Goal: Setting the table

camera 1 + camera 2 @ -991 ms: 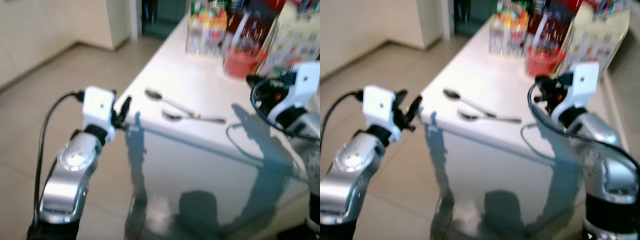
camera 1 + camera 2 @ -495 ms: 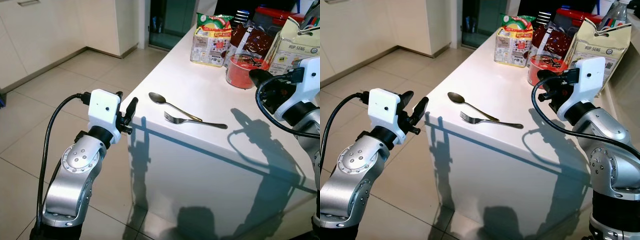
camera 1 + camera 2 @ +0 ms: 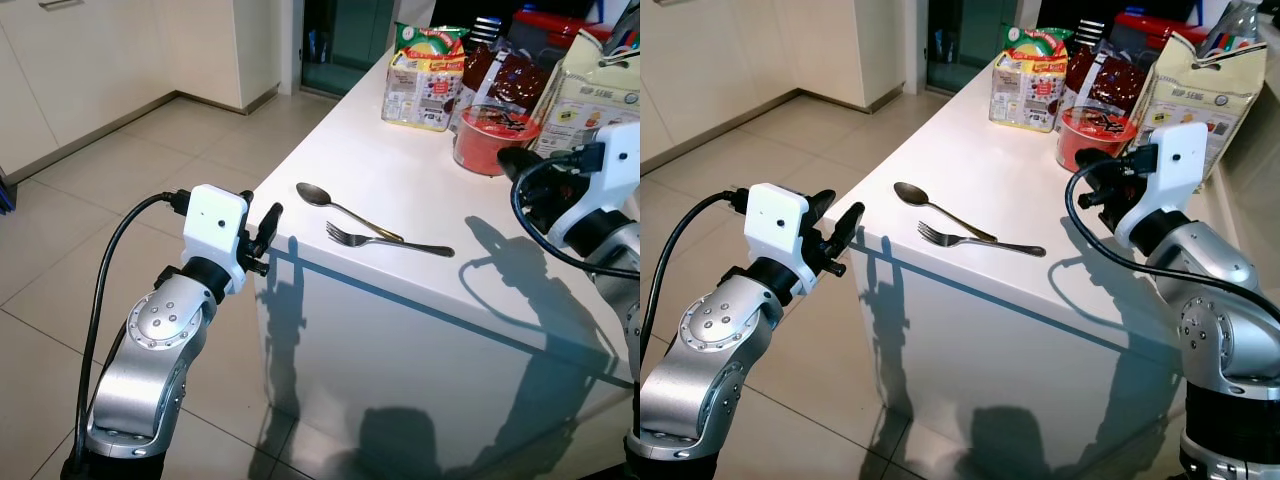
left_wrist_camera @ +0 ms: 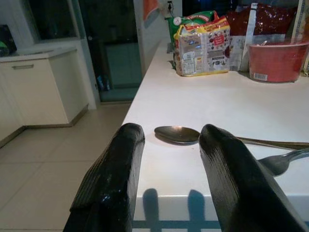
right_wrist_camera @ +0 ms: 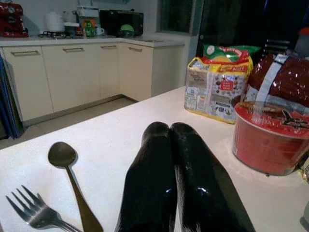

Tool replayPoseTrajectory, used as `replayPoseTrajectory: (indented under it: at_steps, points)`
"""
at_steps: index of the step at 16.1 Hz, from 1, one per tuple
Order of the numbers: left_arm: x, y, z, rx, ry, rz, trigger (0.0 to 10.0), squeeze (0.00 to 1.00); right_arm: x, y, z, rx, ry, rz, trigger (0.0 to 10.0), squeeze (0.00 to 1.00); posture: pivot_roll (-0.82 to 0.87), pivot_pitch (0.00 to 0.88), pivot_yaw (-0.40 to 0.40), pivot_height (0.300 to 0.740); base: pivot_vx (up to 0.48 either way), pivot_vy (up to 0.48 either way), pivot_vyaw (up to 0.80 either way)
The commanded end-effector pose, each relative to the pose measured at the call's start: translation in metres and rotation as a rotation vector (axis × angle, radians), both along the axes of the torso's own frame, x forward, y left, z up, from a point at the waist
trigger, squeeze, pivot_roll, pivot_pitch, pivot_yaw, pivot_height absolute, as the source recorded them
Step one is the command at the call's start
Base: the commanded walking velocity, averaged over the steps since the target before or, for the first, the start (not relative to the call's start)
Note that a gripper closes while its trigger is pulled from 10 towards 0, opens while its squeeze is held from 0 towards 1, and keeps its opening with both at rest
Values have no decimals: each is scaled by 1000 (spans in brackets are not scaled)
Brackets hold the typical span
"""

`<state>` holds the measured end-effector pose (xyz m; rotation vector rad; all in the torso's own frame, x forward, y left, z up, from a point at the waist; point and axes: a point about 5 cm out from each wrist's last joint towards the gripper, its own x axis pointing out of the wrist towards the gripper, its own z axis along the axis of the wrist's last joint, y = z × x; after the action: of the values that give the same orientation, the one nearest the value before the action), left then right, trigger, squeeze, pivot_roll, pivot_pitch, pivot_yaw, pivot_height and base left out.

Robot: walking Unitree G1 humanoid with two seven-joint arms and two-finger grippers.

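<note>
Left gripper [image 3: 262, 228]: we are holding it off the near corner of the table [image 3: 400, 170], at the left centre of the left eye frame, fingers parted and gripping nothing.
Right gripper [image 5: 175, 183]: we are hovering it over the table at the right edge of the frame, fingers pressed together and empty.
Spoon [image 3: 335, 204]: it is lying on the table in the middle of the frame, bowl pointing to the upper left.
Fork [image 3: 385, 240]: it is lying just beside the spoon, its handle crossing under the spoon's handle tip.
Progress: we are judging the task barely begun; the cutlery is lying loose near the table edge and no plate is set beside it.
Left to do: we are reckoning that picking up and placing the spoon and fork is still ahead.
Hard to make out: the red tub [image 3: 493, 139] and food packets [image 3: 428, 65] in the upper right are partly cut off by the frame edge and our right arm.
</note>
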<state>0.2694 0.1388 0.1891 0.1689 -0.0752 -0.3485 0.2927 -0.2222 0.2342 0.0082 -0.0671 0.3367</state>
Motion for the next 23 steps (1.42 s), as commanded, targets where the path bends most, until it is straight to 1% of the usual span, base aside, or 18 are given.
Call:
replayPoseTrajectory:
  at_steps: [1, 2, 3, 4, 5, 6, 7, 8, 9, 11, 12, 13, 15, 17, 18, 19, 22, 23]
  points:
    - [-2, -3, 2, 2, -4, -17, 10000, 0, 0, -3, 0, -6, -8, -3, 10000, 0, 80, 0, -51, 740, 0, 0, 0]
    - [-2, -4, 2, -1, -2, -26, 10000, 0, 3, -3, -1, -13, -6, 30, 10000, 0, 79, 0, -50, 740, 0, 0, 0]
    - [-4, -6, 1, -3, 8, -56, 10000, 0, 8, -1, 0, -16, -8, 95, 10000, 431, 77, 0, -49, 740, 0, 0, 0]
    - [-9, -11, -1, 2, 25, -122, 10000, 0, 14, 2, 0, -38, 11, 207, 10000, 1000, 75, 0, -49, 740, 0, 0, 0]
    - [-15, -16, -4, 18, 40, -191, 10000, 0, 17, 3, -4, -70, 35, 321, 10000, 1000, 80, 0, -55, 740, 0, 0, 0]
    - [-20, -19, -6, 30, 51, -236, 10000, 0, 18, 3, -6, -91, 51, 400, 10000, 1000, 81, 0, -56, 740, 0, 0, 0]
    - [-27, -23, -9, 51, 66, -296, 10000, 0, 21, 3, -12, -131, 94, 511, 10000, 1000, 86, 0, -62, 740, 0, 0, 0]
    - [-33, -25, -11, 63, 74, -322, 10000, 0, 26, 3, -18, -186, 130, 588, 10000, 1000, 96, 0, -76, 740, 0, 0, 0]
    - [-36, -24, -12, 68, 76, -324, 10000, 0, 31, 7, -21, -211, 154, 631, 10000, 1000, 102, 0, -85, 740, 0, 0, 0]
    - [-38, -22, -12, 74, 77, -315, 10000, 0, 35, 14, -27, -248, 176, 684, 10000, 1000, 108, 0, -91, 740, 0, 0, 0]
    - [-38, -19, -12, 78, 77, -307, 10000, 0, 41, 22, -36, -279, 191, 729, 10000, 1000, 111, 0, -89, 740, 0, 0, 0]
    - [-37, -20, -13, 83, 79, -312, 10000, 0, 46, 28, -42, -284, 199, 737, 10000, 1000, 112, 0, -87, 740, 0, 0, 0]
    - [-36, -21, -14, 95, 82, -318, 10000, 0, 51, 37, -48, -281, 213, 768, 10000, 1000, 121, 0, -92, 740, 0, 0, 0]
    - [-38, -21, -13, 92, 80, -318, 10000, 0, 52, 41, -53, -299, 223, 798, 10000, 1000, 120, 0, -94, 740, 0, 0, 0]
    - [-38, -21, -14, 90, 83, -317, 10000, 0, 55, 43, -55, -329, 227, 805, 10000, 1000, 118, 0, -91, 740, 0, 0, 0]
    - [-38, -21, -15, 88, 89, -321, 10000, 0, 59, 46, -56, -381, 223, 797, 10000, 1000, 114, 0, -80, 740, 0, 0, 0]
    - [-39, -26, -17, 90, 96, -348, 10000, 0, 68, 52, -58, -418, 211, 777, 10000, 1000, 116, 0, -73, 740, 0, 0, 0]
    - [-39, -27, -16, 89, 93, -351, 10000, 0, 70, 55, -60, -489, 195, 777, 10000, 1000, 118, 0, -70, 740, 0, 0, 0]
